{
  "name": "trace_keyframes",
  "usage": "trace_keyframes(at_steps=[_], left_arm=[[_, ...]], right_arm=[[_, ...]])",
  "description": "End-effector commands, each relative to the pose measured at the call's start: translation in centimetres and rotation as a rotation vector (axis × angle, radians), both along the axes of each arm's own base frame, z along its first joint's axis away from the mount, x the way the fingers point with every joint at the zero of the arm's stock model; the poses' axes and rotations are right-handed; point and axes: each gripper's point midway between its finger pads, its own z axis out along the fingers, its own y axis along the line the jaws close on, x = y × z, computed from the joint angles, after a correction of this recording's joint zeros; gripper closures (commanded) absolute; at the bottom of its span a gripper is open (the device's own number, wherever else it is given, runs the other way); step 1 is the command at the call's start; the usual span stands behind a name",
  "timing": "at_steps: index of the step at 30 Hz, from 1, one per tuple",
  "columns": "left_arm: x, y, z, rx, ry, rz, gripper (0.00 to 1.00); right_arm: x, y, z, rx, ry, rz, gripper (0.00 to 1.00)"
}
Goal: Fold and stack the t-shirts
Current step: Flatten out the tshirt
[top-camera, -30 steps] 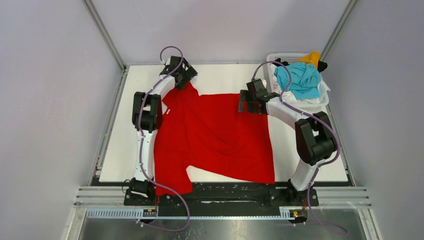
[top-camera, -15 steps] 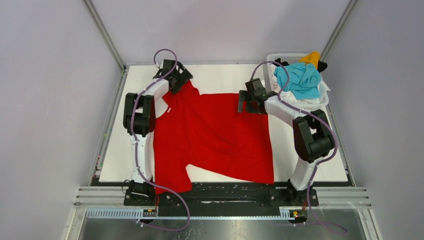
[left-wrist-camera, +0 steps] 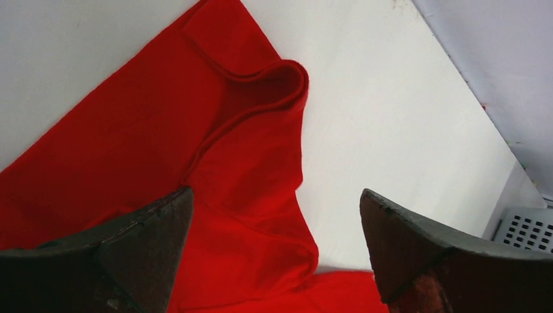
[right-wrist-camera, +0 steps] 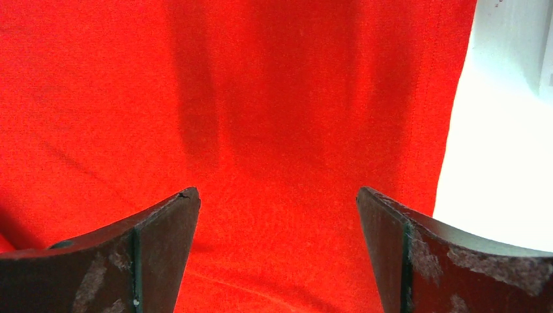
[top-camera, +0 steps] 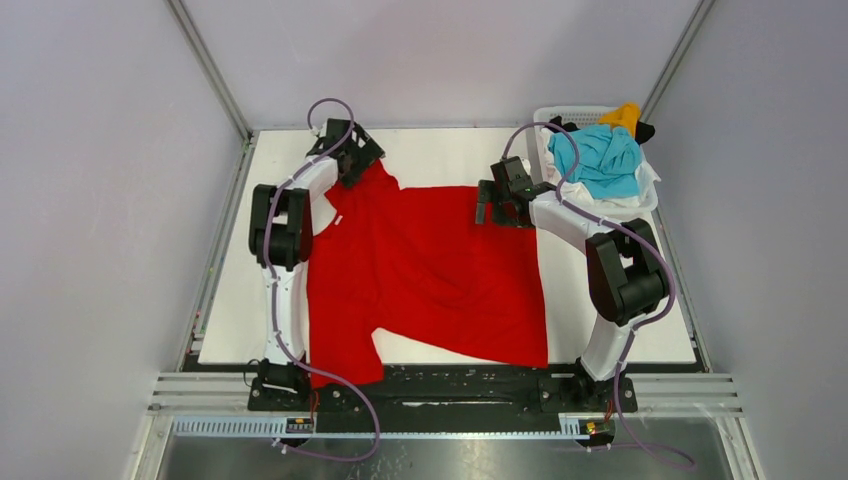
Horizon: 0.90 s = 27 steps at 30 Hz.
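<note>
one large red t-shirt lies spread across the white table, covering most of its middle and left. it is rumpled at the centre. its near-left part runs off the table's front edge beside the left arm's base.

at the shirt's far-left corner the cloth rises in a curled fold. the left gripper hangs over it, its fingers spread wide with only cloth and bare table showing between them. whether they touch the fabric cannot be told.

at the far-right part of the shirt the right gripper is likewise spread wide, fingers well apart over flat red cloth. the shirt's straight edge and a strip of white table run just to one side of it.

in the far right corner of the table stands a white plastic basket with a perforated wall, piled above its rim. a turquoise shirt sits on top, crumpled. a yellow-orange one pokes up behind it, a black one shows at the far edge, and white cloth spills over the near rim. the right arm's forearm passes close in front of the basket.
</note>
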Motion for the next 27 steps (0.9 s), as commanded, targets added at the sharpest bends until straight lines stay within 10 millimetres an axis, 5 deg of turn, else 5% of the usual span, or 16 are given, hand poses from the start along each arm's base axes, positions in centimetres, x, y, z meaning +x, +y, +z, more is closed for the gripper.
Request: trace_keyframes(at_steps=[1,9,19,27], left_arm=[[1.4,-0.1,-0.8,0.015,0.016,0.009,0.01],[2.8,-2.2,-1.4,-0.03,-0.012,-0.026,0.01],[7.2,-11.4,4.7,-0.372,-0.256,-0.08,0.01],[6.6,-17.1,4.8,-0.417,-0.277,-0.104,0.01]], right_arm=[[0.6,0.0,0.6,0.011,-0.009,-0.011,0.0],[0.7,-0.1,0.5,0.004,-0.007,-0.01,0.0],[1.5,0.3,0.2,0.003,-0.001,-0.006,0.0],[2.1,-0.1,0.5,-0.03,-0.017,0.002,0.0]])
